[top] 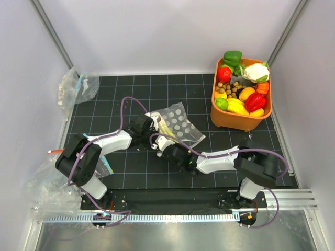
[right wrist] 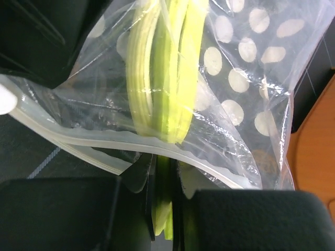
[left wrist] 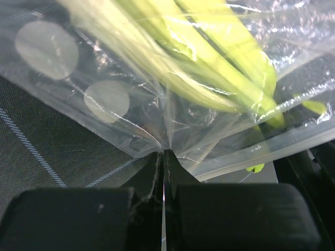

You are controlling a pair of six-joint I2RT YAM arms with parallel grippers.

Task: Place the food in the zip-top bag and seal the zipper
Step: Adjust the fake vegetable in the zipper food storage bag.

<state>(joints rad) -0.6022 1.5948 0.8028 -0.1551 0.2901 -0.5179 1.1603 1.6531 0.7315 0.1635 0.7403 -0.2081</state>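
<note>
The dotted zip-top bag (top: 180, 124) lies on the black mat at the centre. The pale-green celery stalk (top: 165, 126) is mostly inside it. My left gripper (top: 149, 124) is shut on a fold of the bag's plastic (left wrist: 165, 152) beside the mouth, with the celery (left wrist: 209, 57) just beyond. My right gripper (top: 160, 142) is shut on the celery's end (right wrist: 166, 183), which sticks out across the pale zipper (right wrist: 104, 144) of the open mouth. The stalk (right wrist: 162, 78) runs into the bag (right wrist: 246, 78). A red tomato (top: 224, 73) and a red pepper (top: 255, 101) lie in the bin.
An orange bin (top: 230, 119) of toy produce stands at the back right. A crumpled clear bag (top: 76, 86) lies at the back left, and more clear plastic (top: 47, 180) at the near left. White walls close in both sides.
</note>
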